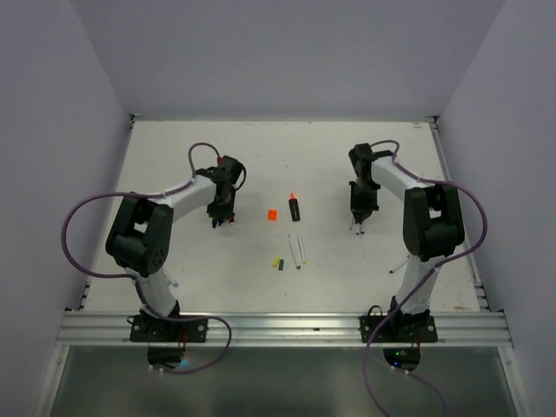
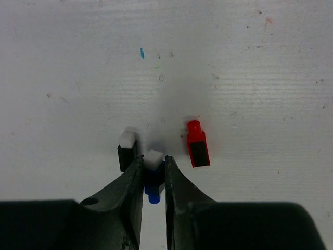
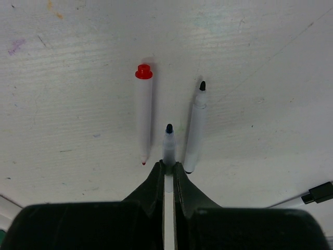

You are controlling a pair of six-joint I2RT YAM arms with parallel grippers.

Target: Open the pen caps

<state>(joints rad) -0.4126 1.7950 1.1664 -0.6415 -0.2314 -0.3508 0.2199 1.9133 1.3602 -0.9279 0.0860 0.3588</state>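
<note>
I noted the left gripper (image 2: 153, 163) closed tight on the blue cap (image 2: 151, 183), with the black cap (image 2: 127, 151) just beside at 10 o'clock and the red cap (image 2: 197, 149) at 2, and the right gripper (image 3: 168, 165) pinching the blue pen (image 3: 168, 143) between the red pen (image 3: 144, 120) and black pen (image 3: 195, 127); a careless release might have knocked those neighbours rolling.

White counter (image 1: 174, 165), finely ribbed surface, scuffed and speckled. Pale lilac walls (image 1: 52, 104) stand at counter's left, right and far edges. Aluminium rail (image 1: 287, 328) runs along counter's near edge. Grey panel (image 1: 287, 382) lies past rail, on side away from counter. Stains on counter: blue fleck (image 2: 141, 52), faint reddish smudge (image 2: 268, 22), orange smear (image 3: 54, 10), purple smudge (image 3: 15, 46).
</note>
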